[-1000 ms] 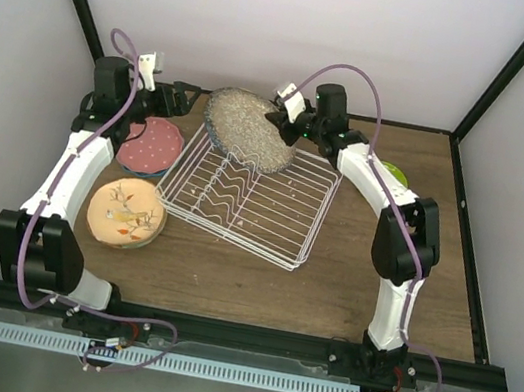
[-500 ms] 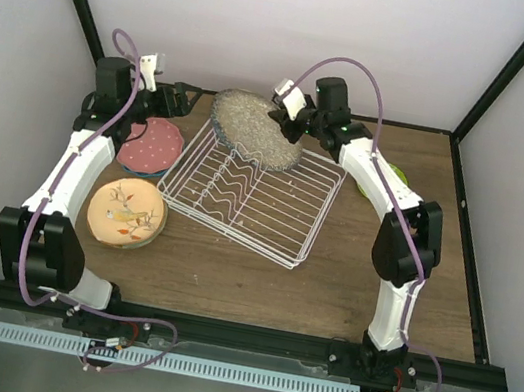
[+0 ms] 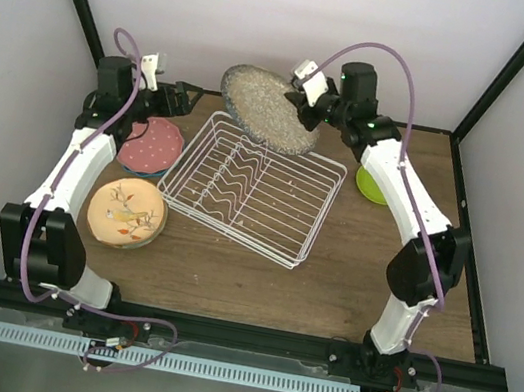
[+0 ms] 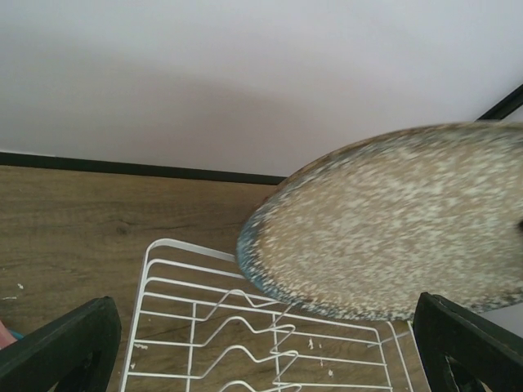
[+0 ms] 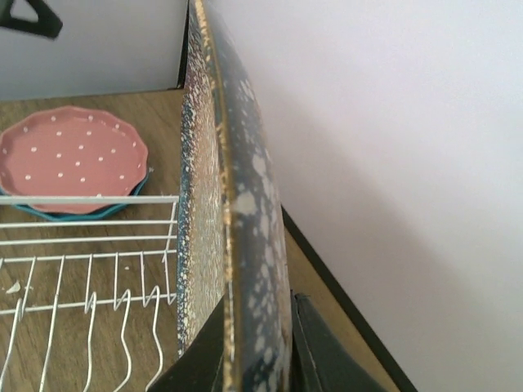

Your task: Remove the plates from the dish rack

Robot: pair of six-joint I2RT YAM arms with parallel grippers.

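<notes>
My right gripper [image 3: 307,102] is shut on the rim of the large grey speckled plate [image 3: 267,108] and holds it tilted in the air above the far end of the white wire dish rack [image 3: 248,189]. The right wrist view shows that plate [image 5: 237,204] edge-on between my fingers. It also fills the upper right of the left wrist view [image 4: 392,220], over the rack [image 4: 245,327]. My left gripper [image 3: 191,94] is open and empty, near the rack's far left corner. The pink dotted plate [image 3: 151,144] lies on a blue one, and the cream floral plate [image 3: 126,212] sits left of the rack.
A lime green plate [image 3: 374,184] lies on the table right of the rack, partly under my right arm. The back wall stands close behind the raised plate. Black frame posts rise at both back corners.
My right gripper has lifted the grey speckled plate up out of the rack and carried it a little right. The lime green plate now shows more. The left arm has barely moved.
</notes>
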